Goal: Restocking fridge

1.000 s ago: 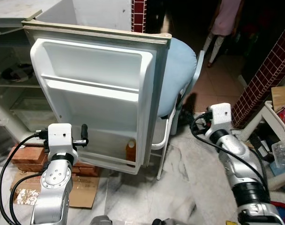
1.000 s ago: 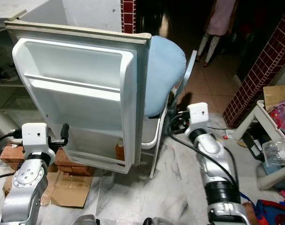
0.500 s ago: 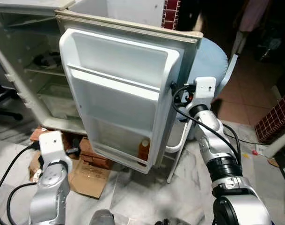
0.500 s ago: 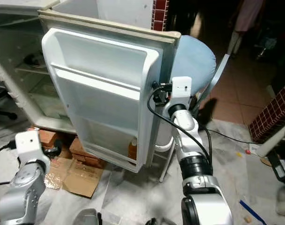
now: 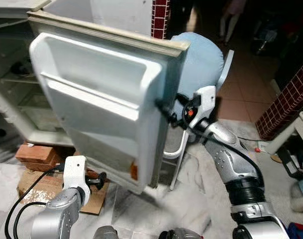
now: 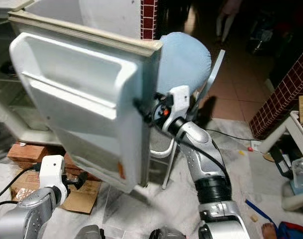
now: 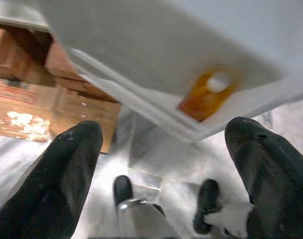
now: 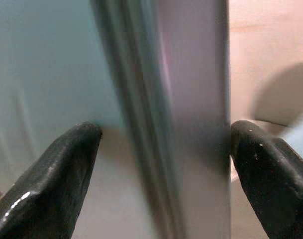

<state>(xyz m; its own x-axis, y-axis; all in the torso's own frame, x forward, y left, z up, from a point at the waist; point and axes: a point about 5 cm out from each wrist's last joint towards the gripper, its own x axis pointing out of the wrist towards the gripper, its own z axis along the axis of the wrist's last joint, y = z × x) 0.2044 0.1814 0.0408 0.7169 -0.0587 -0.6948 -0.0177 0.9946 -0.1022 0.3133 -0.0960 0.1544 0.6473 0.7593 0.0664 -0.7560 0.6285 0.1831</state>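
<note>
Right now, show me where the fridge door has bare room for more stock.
Free: the upper door shelf under the door's top rim, and the bottom bin left of the orange bottle. Crowded: the door's outer edge, where the right pincer sits against the blue chair.

marble floor (image 5: 191,199), bricks (image 5: 34,153), flattened cardboard (image 5: 37,184)

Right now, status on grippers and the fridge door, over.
Right gripper open, fingers straddling fridge door edge. Left gripper open, low. Orange bottle in bottom door shelf. Blue chair behind door.
</note>
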